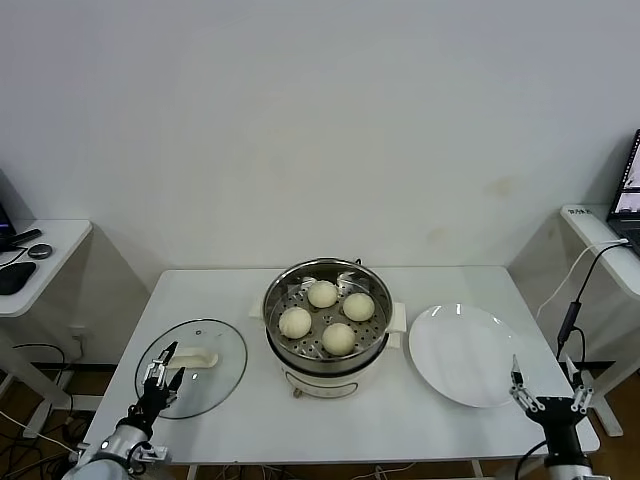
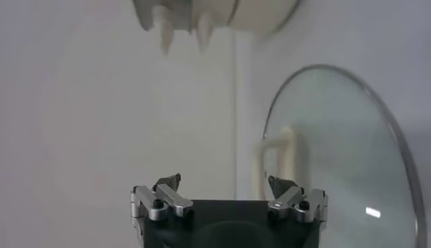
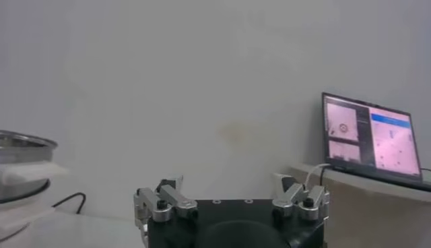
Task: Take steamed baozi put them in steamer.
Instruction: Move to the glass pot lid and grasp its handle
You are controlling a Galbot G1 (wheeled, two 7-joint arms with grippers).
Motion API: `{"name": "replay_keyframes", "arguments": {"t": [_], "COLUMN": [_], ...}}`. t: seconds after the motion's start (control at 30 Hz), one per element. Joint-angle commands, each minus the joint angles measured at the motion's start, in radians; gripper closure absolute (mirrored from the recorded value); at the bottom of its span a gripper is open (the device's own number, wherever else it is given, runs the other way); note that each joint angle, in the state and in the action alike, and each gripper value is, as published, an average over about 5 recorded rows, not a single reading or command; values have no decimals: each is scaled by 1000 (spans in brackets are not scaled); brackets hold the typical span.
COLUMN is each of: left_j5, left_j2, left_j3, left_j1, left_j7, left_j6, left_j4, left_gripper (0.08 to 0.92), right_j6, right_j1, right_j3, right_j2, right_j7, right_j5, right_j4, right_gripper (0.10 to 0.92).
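Baozi, all four of them, sit on the perforated tray inside the steamer [image 1: 325, 330] at the middle of the counter [image 1: 240, 415]; I count one baozi toward the wall [image 1: 322, 293], one on the plate side [image 1: 358, 306], one on the lid side [image 1: 295, 322] and one nearest me [image 1: 338, 338]; they lie close together, and I cannot tell whether any of them touch.

Just beside the steamer on my right I see the white plate [image 1: 465, 353], bare; on my left the glass lid [image 1: 192, 367] lies flat on the counter with its white handle [image 1: 197, 357] up; in my left wrist view the same lid [image 2: 337, 168] fills one side, with the steamer's cream base [image 2: 256, 13] at the frame's edge.

My left gripper [image 1: 163, 375] hangs low at the near left corner, over the near rim of the lid; its fingers [image 2: 168, 183] stand wide apart with nothing between them.

My right gripper [image 1: 545, 393] waits at the near right corner, just off the plate's rim; its fingers [image 3: 288, 185] are spread wide too, holding nothing; past them the right wrist view shows the steamer's rim [image 3: 23, 143] and a lit laptop [image 3: 374, 140] on a side desk.
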Motion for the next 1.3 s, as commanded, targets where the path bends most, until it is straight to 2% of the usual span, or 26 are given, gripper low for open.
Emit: {"name": "replay_keyframes", "arguments": {"t": [0.03, 0.47, 0.73, 1.13, 1.3], "left_j5": [121, 116, 115, 108, 70], "left_j2": [20, 23, 11, -16, -10], "left_j3": [22, 47, 64, 59, 52], "left_j1": [-149, -243, -261, -288, -270], "left_j7": [-9, 5, 18, -10, -32], "left_j6": [-16, -19, -15, -29, -44], "left_j4": [164, 252, 255, 344, 322], "left_gripper": [177, 177, 197, 528, 675], "right_j6": [6, 14, 14, 32, 40], "right_j1": [-27, -22, -14, -11, -15], "right_j3": [26, 30, 22, 9, 9], "right_j2": [29, 35, 38, 36, 26], "right_j7": [9, 6, 3, -3, -19], "right_j5": [-23, -43, -60, -74, -73], "right_j4": [6, -19, -37, -58, -52], "right_gripper": [203, 203, 203, 203, 203]}}
